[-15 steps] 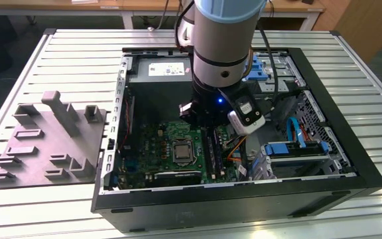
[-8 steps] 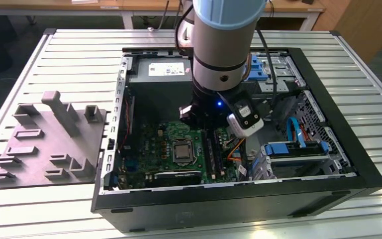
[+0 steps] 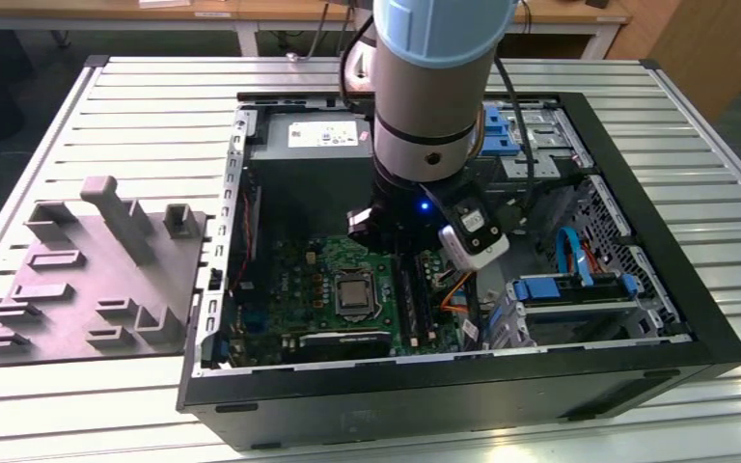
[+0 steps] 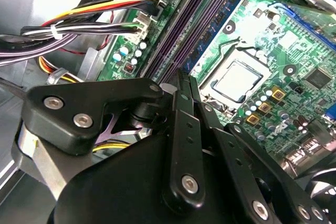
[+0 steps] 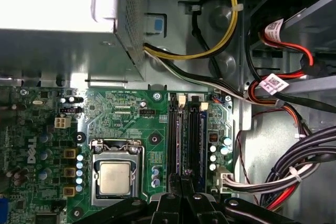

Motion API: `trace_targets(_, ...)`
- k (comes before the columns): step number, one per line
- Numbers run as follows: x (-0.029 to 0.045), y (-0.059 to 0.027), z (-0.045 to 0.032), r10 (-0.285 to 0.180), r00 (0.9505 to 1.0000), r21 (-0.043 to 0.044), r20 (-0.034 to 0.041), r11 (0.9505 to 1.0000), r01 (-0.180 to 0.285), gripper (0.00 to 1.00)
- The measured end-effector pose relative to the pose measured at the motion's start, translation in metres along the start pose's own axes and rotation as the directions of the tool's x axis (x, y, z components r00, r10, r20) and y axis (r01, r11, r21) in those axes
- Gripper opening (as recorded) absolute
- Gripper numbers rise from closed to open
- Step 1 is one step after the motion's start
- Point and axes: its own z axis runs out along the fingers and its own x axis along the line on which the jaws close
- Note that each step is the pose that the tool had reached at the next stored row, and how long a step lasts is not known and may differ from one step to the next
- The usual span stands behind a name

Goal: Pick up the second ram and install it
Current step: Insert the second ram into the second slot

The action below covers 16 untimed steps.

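The arm is reached down into the open case point(image 3: 718, 347), which is laid flat on the slatted table point(image 3: 151, 106). The gripper point(image 3: 400, 253) is hung low over the board point(image 3: 296, 280), just to the exterior view's right of the socket point(image 3: 351, 289).

In both wrist views the fingers are seen pressed together, tip against tip, with no gap to be made out between them. In the second wrist view the gripper point(image 4: 182, 77) is set above the long memory slots point(image 4: 176, 30) that run beside the socket point(image 4: 236, 80). In the first wrist view the gripper point(image 5: 186, 178) is lined up with those slots point(image 5: 172, 135), on the side of the socket point(image 5: 114, 178) towards the cables point(image 5: 294, 166).

The second ram point(image 5: 195, 135) is seen standing on edge among the slots, beside the socket and running straight out from the fingertips. Whether it is touched or nipped by the fingers cannot be told.

The grey fixture point(image 3: 100, 270) is placed outside the case, well to the exterior view's left of the socket.
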Motion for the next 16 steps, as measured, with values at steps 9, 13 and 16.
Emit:
trace_targets(9,0.0002,-0.0002,0.0037,0.000,1.0000,0.0001,-0.0001,1.0000,0.000,0.11)
trace_targets(13,0.0002,-0.0002,0.0051,0.000,1.0000,0.0002,-0.0001,1.0000,0.000,0.11)
trace_targets(16,0.0002,-0.0002,0.0052,0.000,1.0000,0.0003,-0.0001,1.0000,0.000,0.11)
